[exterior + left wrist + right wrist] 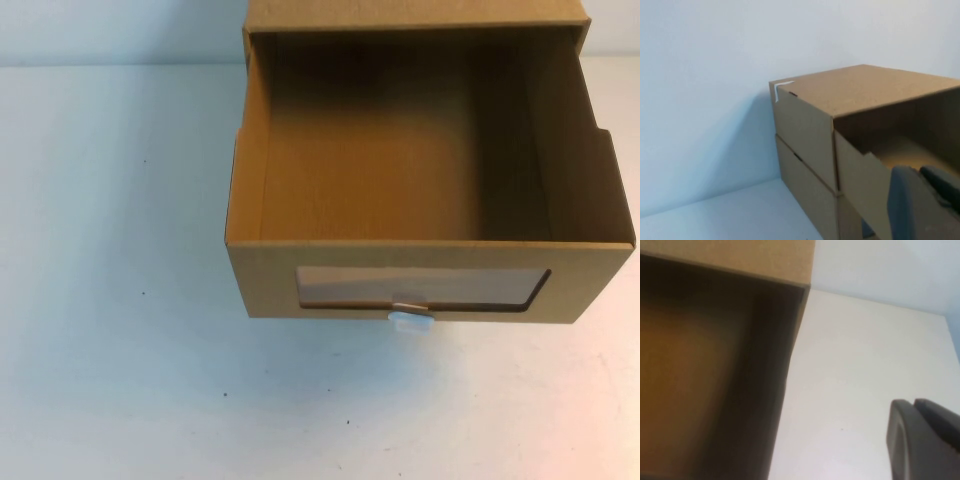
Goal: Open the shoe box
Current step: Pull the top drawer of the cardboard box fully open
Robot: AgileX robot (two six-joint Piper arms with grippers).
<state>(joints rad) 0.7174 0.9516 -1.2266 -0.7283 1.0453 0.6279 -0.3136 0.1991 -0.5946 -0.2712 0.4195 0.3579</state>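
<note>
Table (120, 300): pale, bare to L and in front. Box (415, 15) sits at the far side, R of centre. Its drawer (245, 190) is pulled well out toward the robot, empty inside, w/ window (420, 287) and pull tab (410, 320) on the front wall. Task looks done or nearly so; prob. only backing the arms off is left. Drawer front hangs above the table, shadow under it. Plenty of open room in front and L, less seen on R. R gripper (914, 407) clenched on nothing, over bare table just beside the drawer. L gripper (918, 172) well away from the drawer; grip state can't tell.
</note>
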